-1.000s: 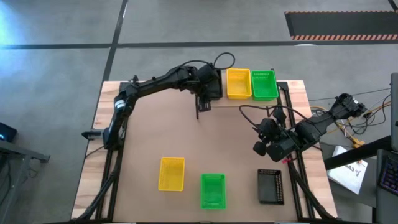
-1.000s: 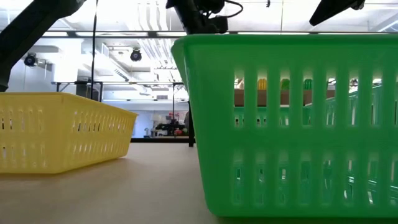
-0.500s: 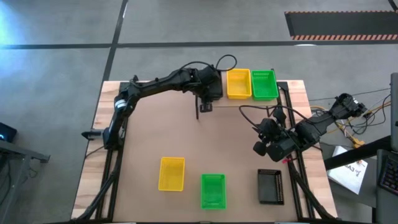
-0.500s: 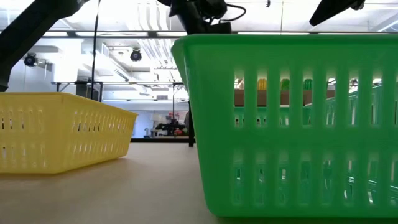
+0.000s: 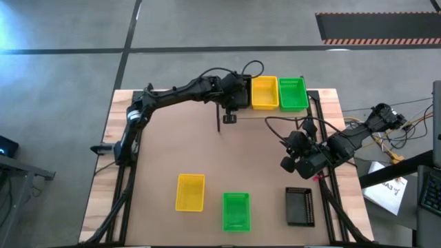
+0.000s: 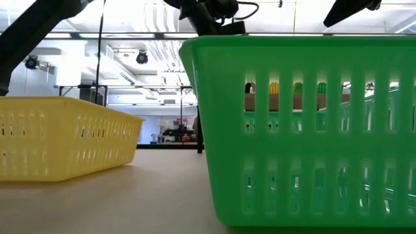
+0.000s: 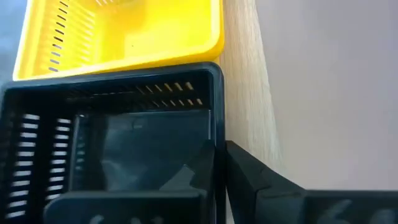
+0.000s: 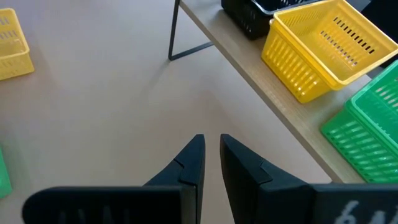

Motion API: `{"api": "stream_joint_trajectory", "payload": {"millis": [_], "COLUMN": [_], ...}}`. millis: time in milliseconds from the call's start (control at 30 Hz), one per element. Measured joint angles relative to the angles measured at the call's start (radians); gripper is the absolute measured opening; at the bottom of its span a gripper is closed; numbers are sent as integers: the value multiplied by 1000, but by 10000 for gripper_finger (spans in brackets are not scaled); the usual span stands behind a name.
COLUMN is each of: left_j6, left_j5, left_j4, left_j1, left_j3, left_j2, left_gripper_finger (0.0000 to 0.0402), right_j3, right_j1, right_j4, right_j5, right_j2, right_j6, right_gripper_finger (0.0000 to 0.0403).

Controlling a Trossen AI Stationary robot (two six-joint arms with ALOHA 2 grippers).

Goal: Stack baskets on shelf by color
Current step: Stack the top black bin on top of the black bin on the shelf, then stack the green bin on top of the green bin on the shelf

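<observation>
Black plastic fills the left wrist view: the left gripper (image 7: 219, 163) is clamped on the wall of a black basket (image 7: 112, 143), one finger inside the bin and one outside, as it stands on the shelf (image 5: 272, 111) at the far edge of the table. The basket sits just beside a yellow basket (image 5: 264, 92) on the shelf, their rims nearly touching, and a green basket (image 5: 293, 94) stands on the yellow one's other side.

Farther out, the right gripper (image 8: 211, 163) hangs over the table's right side with its fingers nearly together and nothing between them. Below it lies a second black basket (image 5: 300, 207), and in the same near row stand a second green basket (image 5: 236, 211) and a second yellow basket (image 5: 191, 191), all well apart from the shelf.

These bins look light, thin-walled and somewhat flexible, with smooth plastic that could slip. A pinch over the rim at mid-wall, as the left gripper has it, seems the soundest hold. The slotted walls would likely bow if squeezed hard. Nesting one bin into its colour mate will probably need it level and squarely lined up, or a corner may catch.
</observation>
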Motion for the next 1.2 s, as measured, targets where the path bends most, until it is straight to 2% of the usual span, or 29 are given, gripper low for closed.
{"api": "stream_joint_trajectory", "payload": {"millis": [567, 767, 1000, 1200], "left_j6": [-10, -11, -19, -78], "left_j5": [9, 55, 58, 56], "left_j4": [-2, -2, -3, -22], "left_j1": [-2, -2, -2, -4], "left_j3": [-6, -6, -6, -6], "left_j2": [-1, -1, -25, -114], "left_gripper_finger": [17, 65, 133, 158], "right_j3": [0, 11, 15, 22], "right_j1": [0, 0, 0, 0], "right_j4": [0, -1, -4, -8], "right_j5": [-1, 0, -1, -35], "right_j2": [0, -1, -1, -2], "right_j6": [0, -1, 15, 70], "right_gripper_finger": [43, 43, 43, 43]}}
